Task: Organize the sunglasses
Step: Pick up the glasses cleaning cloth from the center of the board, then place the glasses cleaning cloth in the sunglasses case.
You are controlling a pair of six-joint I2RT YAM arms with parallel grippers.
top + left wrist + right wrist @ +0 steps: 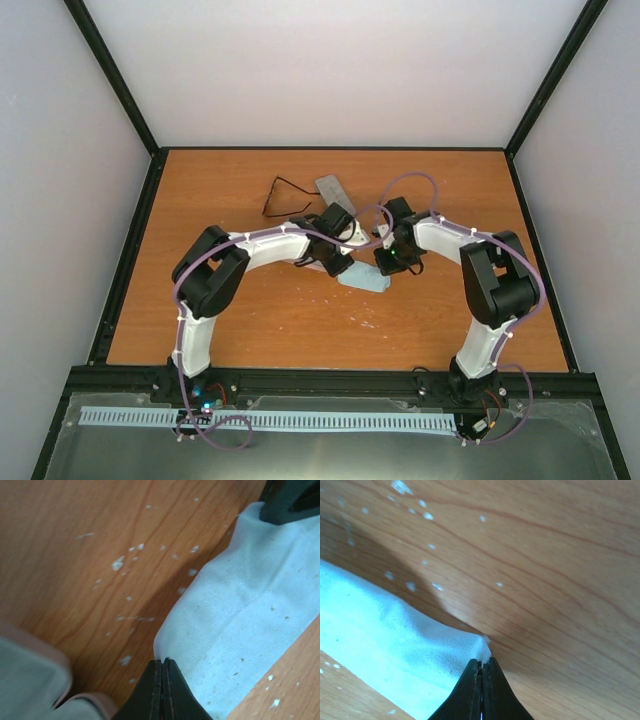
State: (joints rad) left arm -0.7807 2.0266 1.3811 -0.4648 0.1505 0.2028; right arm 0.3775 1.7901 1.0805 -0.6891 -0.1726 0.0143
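Overhead view of a wooden table [250, 330] with two white robot arms reaching in from the near edge and meeting close to its middle. Between them lies a light-blue cleaning cloth [240, 620], just toward 4 o'clock from the centre.

The left gripper [162, 662] is clenched on the cloth's far left corner, its dark fingers pressed flat together with the fabric nipped at their tips. The right gripper [481, 664] is clenched in the same way on a corner of the cloth. That corner rises into a small peak off the wood.

The sunglasses [283, 196], a thin black outline, lie on the table toward 11 o'clock, apart from both grippers and untouched. A grey case [330, 188] lies just beside them, at 12 o'clock.

At the lower left of the left wrist view there is a blurred pink-rimmed shape [30, 680], possibly another case. It is too close to the lens to be sure.

The step in hand appears to be handling the cloth with both arms, probably lifting or folding it. To do it well, both pinches should hold firm while the arms move together at an even height. That keeps the fabric lightly taut without tearing free of either grip. The path should also stay clear of the sunglasses and the cases.
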